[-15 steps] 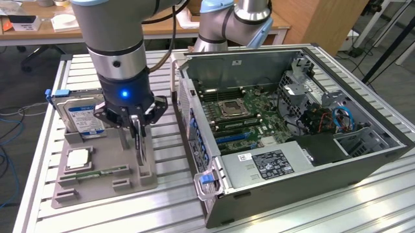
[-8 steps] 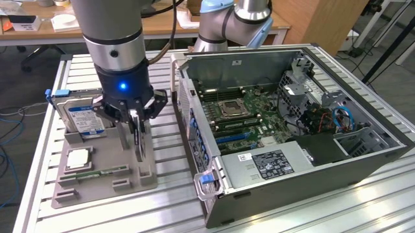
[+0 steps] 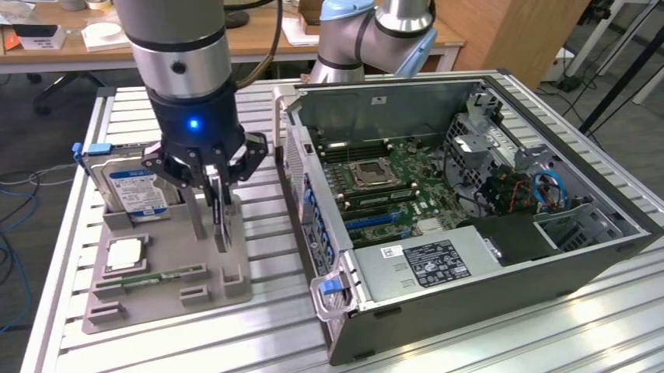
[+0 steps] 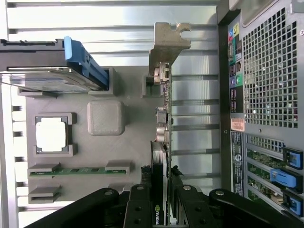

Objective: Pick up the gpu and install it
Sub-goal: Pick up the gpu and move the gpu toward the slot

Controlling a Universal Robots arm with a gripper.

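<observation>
Fingers [image 3: 211,186] gripping gpu [image 3: 221,229], hard drive [image 3: 133,190] beside

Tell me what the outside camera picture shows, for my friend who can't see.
The robot arm's tool is closed on the gpu, a thin black card held on edge above a grey holder on a slatted metal table. A silver hard drive stands in the holder. On the exterior view's right lies an open computer case.
</observation>
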